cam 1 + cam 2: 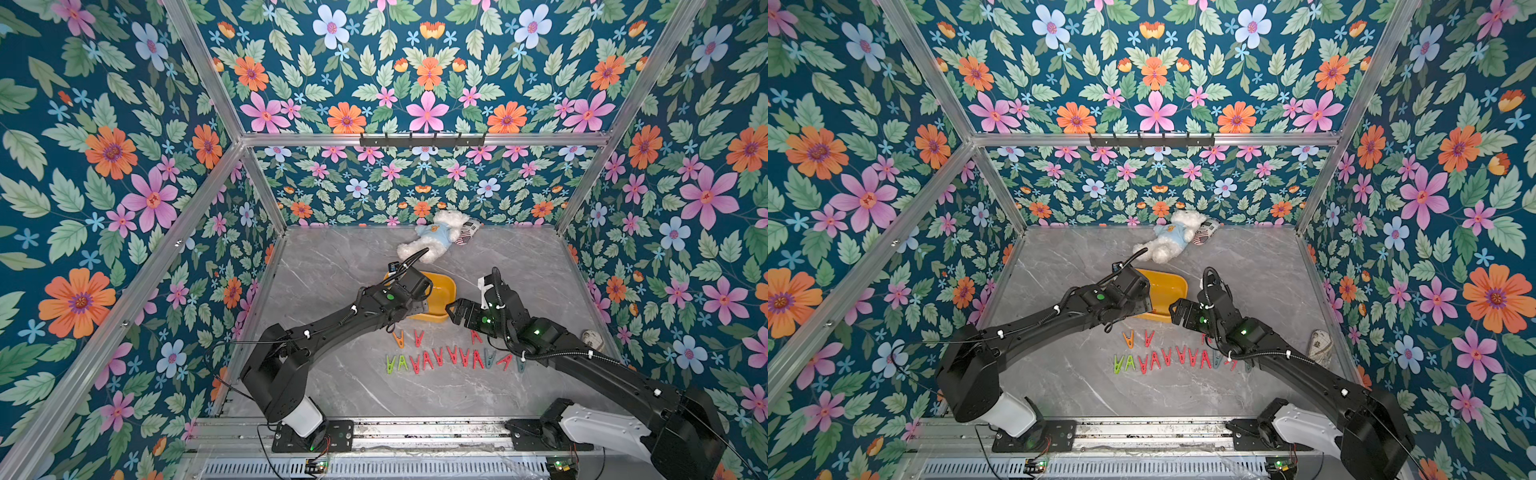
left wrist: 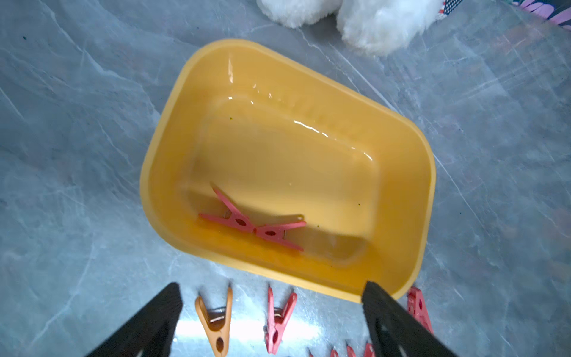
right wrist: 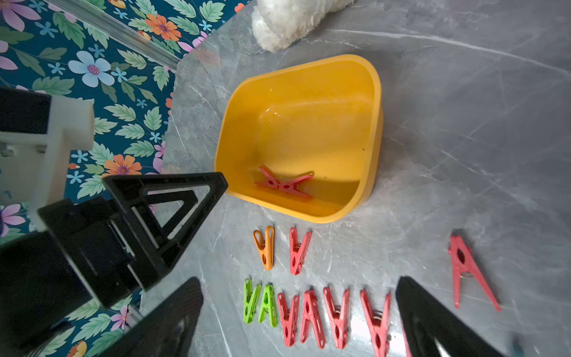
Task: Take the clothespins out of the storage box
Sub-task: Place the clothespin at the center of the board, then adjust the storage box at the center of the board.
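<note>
Biggest thing first: the whole cell is wrapped in loud floral wallpaper [image 1: 124,166], teal with orange, pink and pale blue flowers, held by an aluminium frame [image 1: 232,108]. A black hook rail [image 1: 422,141] sits on the back crossbar. The table [image 1: 332,266] is grey marble-look with white veins, pretty glossy.

As for writing, the plush bear [image 1: 432,237] lying by the back wall wears a light blue shirt with an orange emblem, too small to read. A small patterned object [image 1: 469,230] touches it; can't make out what it is.

The yellow storage box [image 2: 160,173] sits mid-table, just in front of the bear. The left gripper [image 2: 272,285] hangs over its near edge, fingers spread wide, nothing in them. The right gripper [image 3: 299,280] hovers just beside the box's near right corner, also spread wide and empty.

The clothespins [image 1: 453,357] are mostly out, in a neat row on the table in front of the box: two green, then reds, a couple of grey-blue ones. An orange pin [image 3: 265,247] and a red one lie between row and box, plus a lone red pin [image 3: 466,269] off to the side. Two red pins [image 2: 250,225] lie inside the box, touching tip to tip by the near wall.
</note>
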`<move>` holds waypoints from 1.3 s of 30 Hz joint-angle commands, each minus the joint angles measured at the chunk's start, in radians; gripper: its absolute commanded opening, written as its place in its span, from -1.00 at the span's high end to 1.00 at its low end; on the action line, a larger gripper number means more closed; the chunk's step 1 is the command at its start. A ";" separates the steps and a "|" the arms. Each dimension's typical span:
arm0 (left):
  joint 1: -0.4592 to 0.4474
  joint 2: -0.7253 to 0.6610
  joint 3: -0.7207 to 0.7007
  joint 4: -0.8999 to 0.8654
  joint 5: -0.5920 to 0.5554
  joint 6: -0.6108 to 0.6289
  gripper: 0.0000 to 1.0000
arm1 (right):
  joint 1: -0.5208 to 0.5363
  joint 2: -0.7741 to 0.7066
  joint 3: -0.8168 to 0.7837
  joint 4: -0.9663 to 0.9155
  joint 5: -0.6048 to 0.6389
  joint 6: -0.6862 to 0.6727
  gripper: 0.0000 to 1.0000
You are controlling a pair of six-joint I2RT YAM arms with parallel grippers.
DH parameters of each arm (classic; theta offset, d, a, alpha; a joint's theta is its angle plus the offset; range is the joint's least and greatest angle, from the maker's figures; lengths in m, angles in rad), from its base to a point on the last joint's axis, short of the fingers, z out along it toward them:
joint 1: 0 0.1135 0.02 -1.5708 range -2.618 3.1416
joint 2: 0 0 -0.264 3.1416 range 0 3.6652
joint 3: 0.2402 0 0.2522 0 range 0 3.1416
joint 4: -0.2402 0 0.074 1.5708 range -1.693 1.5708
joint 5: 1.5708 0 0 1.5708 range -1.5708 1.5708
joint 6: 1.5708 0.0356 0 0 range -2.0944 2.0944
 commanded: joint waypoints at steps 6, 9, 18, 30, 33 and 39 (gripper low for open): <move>0.122 0.037 0.032 0.052 0.094 0.170 -0.99 | 0.002 0.115 0.069 0.061 -0.004 -0.012 -0.99; 0.159 0.051 0.042 0.074 0.125 0.213 -0.99 | 0.001 0.171 0.111 0.067 -0.012 -0.027 -0.99; 0.293 0.097 0.038 0.086 0.159 0.289 -0.89 | 0.001 0.358 0.251 0.045 -0.009 -0.053 -0.89; 0.386 0.312 0.132 0.133 0.292 0.422 -0.25 | 0.001 0.470 0.348 0.020 -0.010 -0.050 -0.87; 0.386 0.364 0.169 0.139 0.282 0.436 -0.03 | 0.001 0.468 0.348 0.021 -0.004 -0.047 -0.88; 0.386 0.399 0.192 0.118 0.283 0.422 0.46 | 0.001 0.451 0.345 0.011 0.009 -0.056 -0.99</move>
